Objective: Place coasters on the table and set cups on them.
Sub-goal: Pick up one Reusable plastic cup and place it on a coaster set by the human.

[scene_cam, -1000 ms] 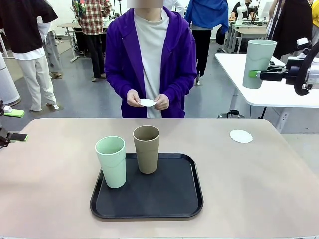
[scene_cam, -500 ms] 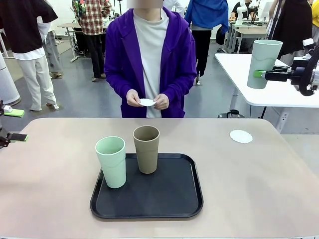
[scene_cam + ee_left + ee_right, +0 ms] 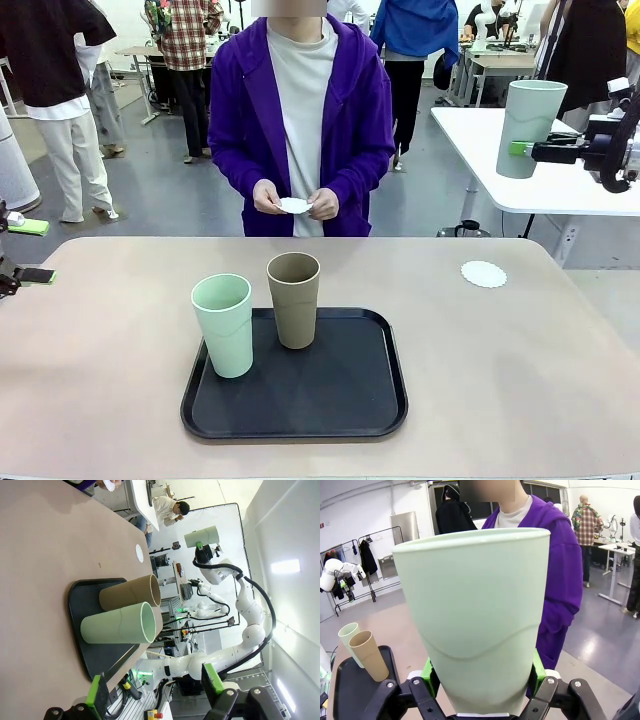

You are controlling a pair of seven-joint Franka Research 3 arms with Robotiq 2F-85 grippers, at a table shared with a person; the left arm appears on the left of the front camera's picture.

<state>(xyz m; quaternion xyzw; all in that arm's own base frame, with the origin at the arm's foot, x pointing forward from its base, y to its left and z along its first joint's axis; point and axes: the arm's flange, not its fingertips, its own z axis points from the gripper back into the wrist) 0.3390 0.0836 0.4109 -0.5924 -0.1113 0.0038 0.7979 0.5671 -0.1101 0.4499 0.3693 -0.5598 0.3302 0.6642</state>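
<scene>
High above the table's far right, my right gripper (image 3: 520, 149) (image 3: 482, 680) is shut on a pale mint cup (image 3: 527, 128) (image 3: 475, 615), which stands upright. One white lacy coaster (image 3: 484, 273) (image 3: 139, 553) lies on the beige table (image 3: 100, 340) below it. The person's hands hold another coaster (image 3: 297, 206). A second mint cup (image 3: 224, 325) (image 3: 117, 625) and a tan cup (image 3: 294, 298) (image 3: 130, 597) stand on the black tray (image 3: 300, 405). At the table's left edge my left gripper (image 3: 35, 251) (image 3: 152, 690) is open with nothing between its fingers.
The person in a purple jacket stands at the far side, opposite the tray. A white table (image 3: 560, 190) sits behind my right gripper. Bare tabletop lies left and right of the tray.
My right gripper has carried the mint cup a little to the right, then held still. The left arm, tray cups and coasters have not moved.
</scene>
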